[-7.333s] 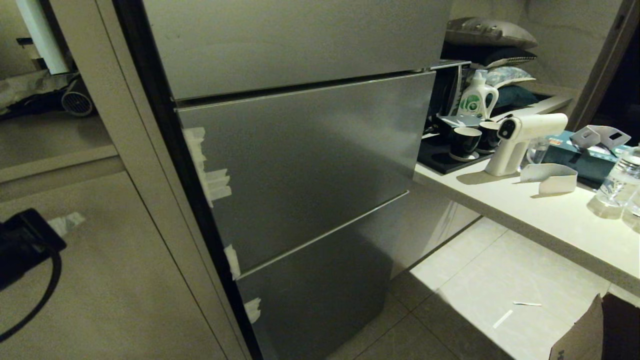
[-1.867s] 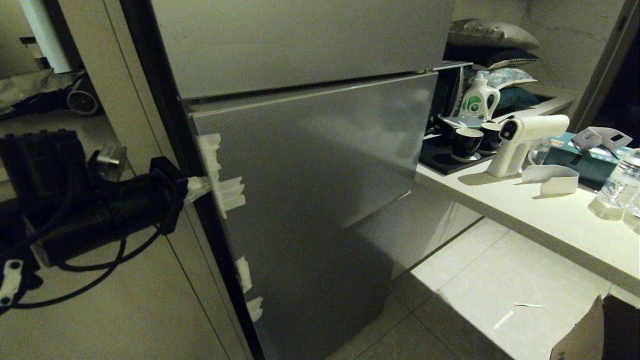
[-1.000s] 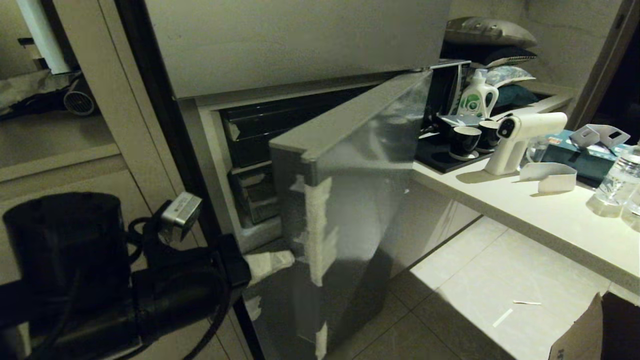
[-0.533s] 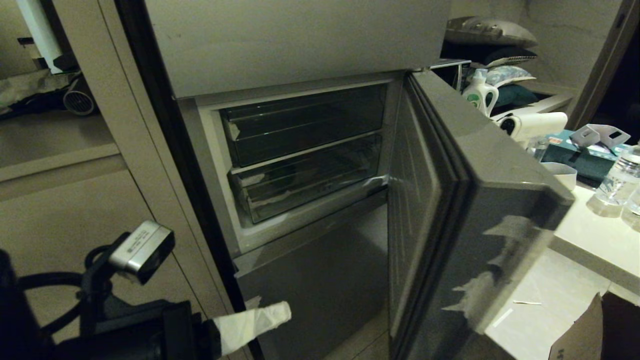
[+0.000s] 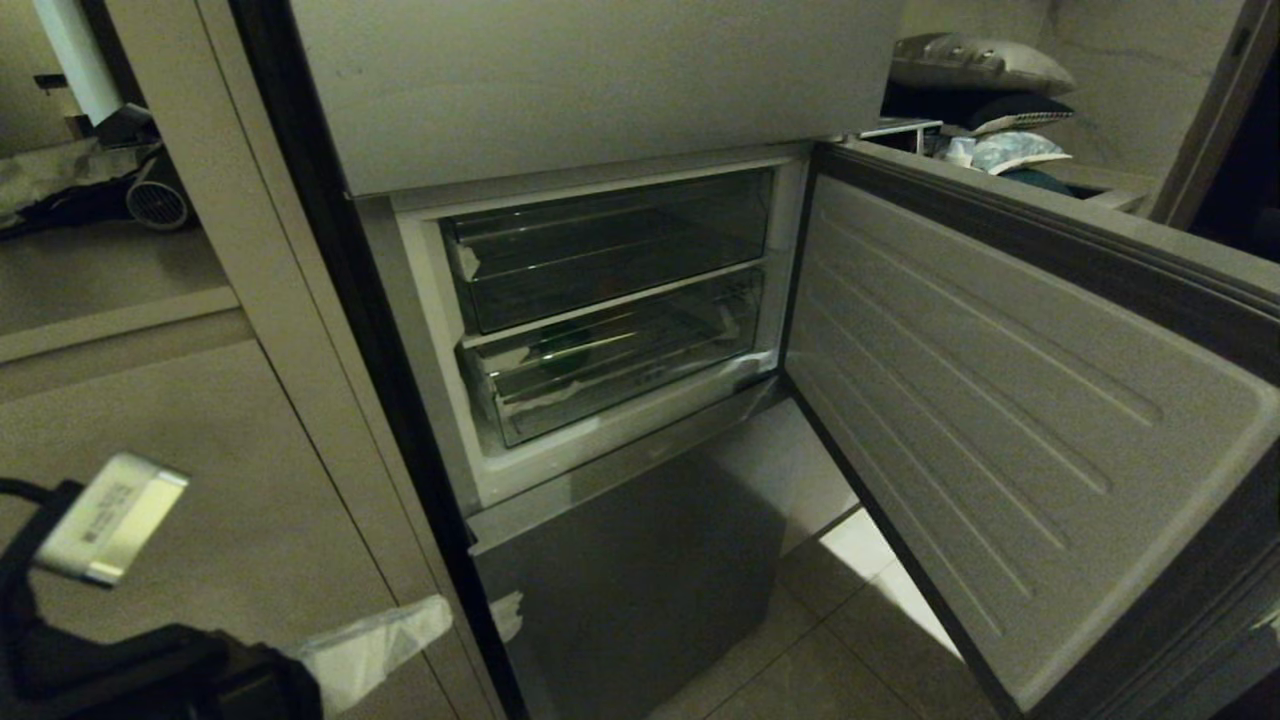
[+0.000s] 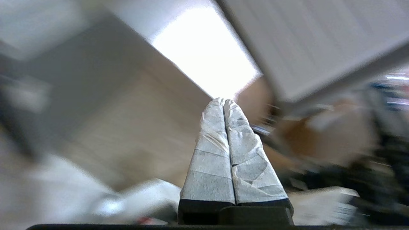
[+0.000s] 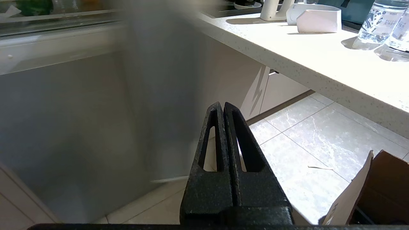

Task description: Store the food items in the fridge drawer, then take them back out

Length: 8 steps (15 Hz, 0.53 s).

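Two clear drawers sit stacked in the open fridge compartment — the lower fridge drawer [image 5: 610, 375] holds a dark-green lump [image 5: 566, 356]. Leftward, the left gripper [image 5: 375, 645], fingers together, hangs low before beige cabinet panels [image 5: 200, 480]. Rightward, the grey door [image 5: 1000, 420] stands wide over pale floor tiles [image 5: 850, 545]; the right gripper [image 7: 223, 107] is closed, empty.

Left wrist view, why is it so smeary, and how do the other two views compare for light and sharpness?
Left wrist view: motion blur smears everything except the left gripper, with a blown-out white patch behind it. Head view: dim but sharp; the fridge drawer reads clearly. Right wrist view: bright, sharp counter, though the near fridge door is soft.
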Motion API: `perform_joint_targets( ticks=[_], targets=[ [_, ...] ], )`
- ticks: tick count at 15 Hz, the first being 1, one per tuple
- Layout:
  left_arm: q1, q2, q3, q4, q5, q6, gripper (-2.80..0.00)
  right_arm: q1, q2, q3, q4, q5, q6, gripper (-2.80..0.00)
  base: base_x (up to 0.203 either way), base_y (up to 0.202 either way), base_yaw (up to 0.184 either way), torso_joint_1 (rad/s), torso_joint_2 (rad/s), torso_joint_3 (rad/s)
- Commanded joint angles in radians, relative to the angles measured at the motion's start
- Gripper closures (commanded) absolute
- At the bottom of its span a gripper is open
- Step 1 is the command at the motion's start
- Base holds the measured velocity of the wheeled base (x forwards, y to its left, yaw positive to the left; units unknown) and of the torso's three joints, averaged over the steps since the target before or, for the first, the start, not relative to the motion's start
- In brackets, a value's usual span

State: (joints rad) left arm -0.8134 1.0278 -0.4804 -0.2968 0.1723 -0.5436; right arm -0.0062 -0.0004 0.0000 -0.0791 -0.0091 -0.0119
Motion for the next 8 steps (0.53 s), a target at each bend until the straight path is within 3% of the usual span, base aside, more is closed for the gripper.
perform_joint_targets(
  ticks=[1, 3, 5, 8],
  targets=[
    [0.013, -0.132, -0.072, 0.124, 0.057, 0.051, 0.0, 0.0, -0.001, 0.029, -0.001, 0.0, -0.002, 0.0, 0.0, 0.0, 0.0, 0.0, 0.0, 0.0],
    [0.055, -0.215, -0.166, 0.296, 0.068, 0.062, 0.0, 0.0, -0.001, 0.029, -0.001, -0.002, 0.001, 0.0, 0.0, 0.0, 0.0, 0.0, 0.0, 0.0],
    [0.164, -0.24, -0.196, 0.348, 0.071, 0.085, 0.0, 0.0, -0.001, 0.029, -0.002, -0.002, 0.003, 0.0, 0.0, 0.0, 0.0, 0.0, 0.0, 0.0],
    [0.429, -0.263, -0.19, 0.354, 0.068, 0.102, 0.0, 0.0, -0.001, 0.029, -0.001, 0.002, -0.005, 0.0, 0.0, 0.0, 0.0, 0.0, 0.0, 0.0]
  ],
)
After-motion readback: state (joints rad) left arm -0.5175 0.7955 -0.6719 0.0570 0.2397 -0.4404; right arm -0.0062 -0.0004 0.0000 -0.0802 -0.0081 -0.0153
